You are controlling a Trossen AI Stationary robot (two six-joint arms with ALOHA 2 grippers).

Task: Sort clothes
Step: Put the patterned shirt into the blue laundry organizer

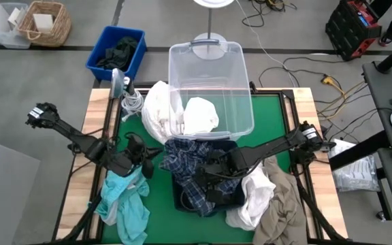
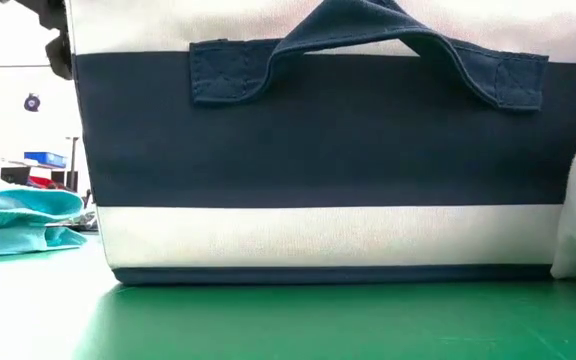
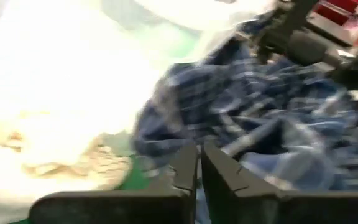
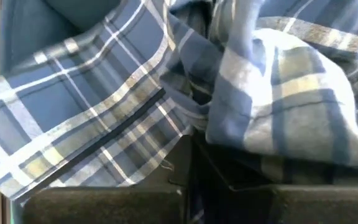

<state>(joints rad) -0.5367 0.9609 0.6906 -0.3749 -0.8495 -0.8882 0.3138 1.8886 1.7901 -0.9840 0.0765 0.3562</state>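
Grey concrete floor surrounds the worktop (image 1: 271,109), a green mat framed in pale wood, with loose cables trailing off to one side, a wicker basket (image 1: 43,22) in a far corner and a blue bin (image 1: 116,52) of dark cloth just beyond the worktop's far left edge. Largest on the mat is a clear plastic tub (image 1: 209,85) at the far middle, holding a white garment (image 1: 200,114), with another white garment (image 1: 156,112) draped over its left wall and spilling onto the mat. Just in front of the tub, the navy fabric box (image 1: 231,197) holds the plaid shirt (image 1: 188,163), a rumpled heap whose long axis runs from the tub toward the near edge. At the near right, a khaki garment (image 1: 278,211) lies heaped under a white one (image 1: 254,194), both stretching toward the near edge. At the near left, the teal garment (image 1: 124,201) trails along the same direction. The right gripper (image 1: 206,178) is down in the plaid shirt; whether its fingers are spread or pressed cannot be told. The left gripper (image 3: 199,163) hangs near the shirt's left edge, above the teal garment, its fingers (image 3: 185,171) pressed together on nothing. A coiled white cable (image 1: 132,102) lies at the far left of the mat.
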